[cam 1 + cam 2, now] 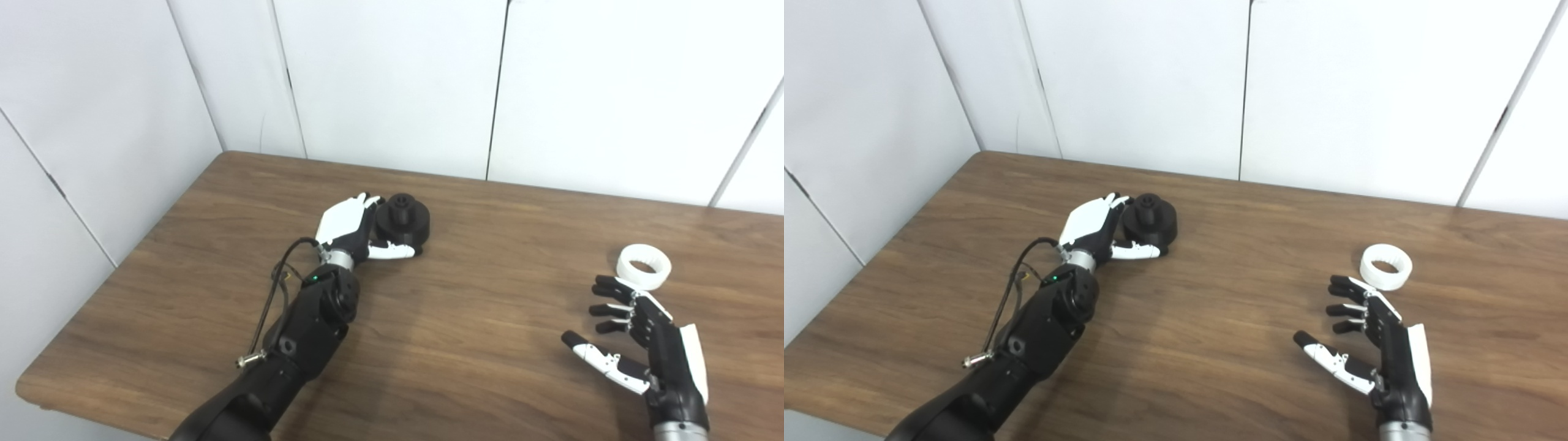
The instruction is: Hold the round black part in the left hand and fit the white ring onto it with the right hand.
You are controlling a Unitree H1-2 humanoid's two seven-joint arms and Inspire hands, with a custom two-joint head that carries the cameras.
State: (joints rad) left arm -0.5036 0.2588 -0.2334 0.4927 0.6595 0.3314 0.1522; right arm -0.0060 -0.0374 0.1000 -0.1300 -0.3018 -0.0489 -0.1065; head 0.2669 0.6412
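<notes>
right robot hand (643,343) nearest, fingers spread, empty, palm turned left, white ring (643,266) lying flat on table (490,343) just beyond, likely lining up a pickup. farther off, left robot hand (352,229) cups round black part (402,220), thumb along its near side; firm grasp uncertain.

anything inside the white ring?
No: bare table shows through the white ring. It lies flat, just beyond the open right hand.
</notes>
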